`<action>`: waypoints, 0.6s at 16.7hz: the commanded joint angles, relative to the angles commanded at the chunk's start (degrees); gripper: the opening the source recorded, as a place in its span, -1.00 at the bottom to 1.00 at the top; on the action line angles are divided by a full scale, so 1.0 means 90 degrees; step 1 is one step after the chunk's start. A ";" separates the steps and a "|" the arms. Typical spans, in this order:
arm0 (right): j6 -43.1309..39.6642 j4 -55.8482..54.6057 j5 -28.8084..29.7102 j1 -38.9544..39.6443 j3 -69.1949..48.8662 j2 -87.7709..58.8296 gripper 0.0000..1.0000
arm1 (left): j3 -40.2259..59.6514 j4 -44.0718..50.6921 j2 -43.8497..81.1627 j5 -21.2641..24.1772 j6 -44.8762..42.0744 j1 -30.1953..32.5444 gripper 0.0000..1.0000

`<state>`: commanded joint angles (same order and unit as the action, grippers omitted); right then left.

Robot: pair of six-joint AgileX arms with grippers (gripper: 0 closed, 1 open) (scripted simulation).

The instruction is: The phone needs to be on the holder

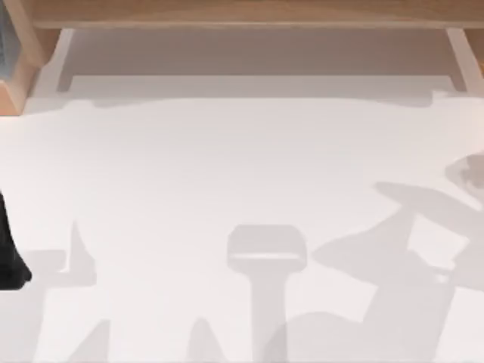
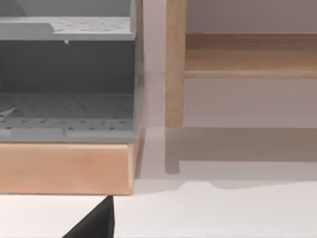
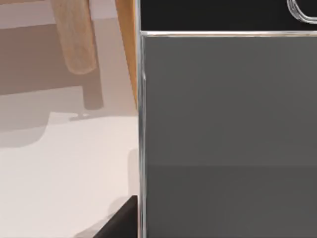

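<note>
Phone (image 3: 228, 124) is seen close up in the right wrist view as a flat slab with a grey screen, a thin silvery edge, a black bezel across one end and part of a round button ring in that bezel. It hangs just beside a dark finger (image 3: 121, 220) above the white table (image 1: 227, 174); whether that gripper is clamped on it cannot be told. At the table's left edge a dark part of the left arm (image 1: 9, 257) is seen. A wooden-framed grey shelf (image 2: 67, 94) stands at the table's far left corner.
</note>
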<state>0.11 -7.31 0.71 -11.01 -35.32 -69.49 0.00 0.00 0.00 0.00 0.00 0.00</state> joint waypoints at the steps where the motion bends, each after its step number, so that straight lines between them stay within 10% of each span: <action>1: -0.0044 -0.0104 0.0025 0.0014 -0.0064 -0.0149 -1.00 | 0.0000 0.0000 0.0000 0.0000 0.0000 0.0000 1.00; 10: -0.0044 -0.0941 -0.0153 -0.0032 -0.0220 -0.1123 -1.00 | 0.0000 0.0000 0.0000 0.0000 0.0000 0.0000 1.00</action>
<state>-0.29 -15.78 -0.66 -11.29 -37.30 -79.60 0.00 0.00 0.00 0.00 0.00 0.00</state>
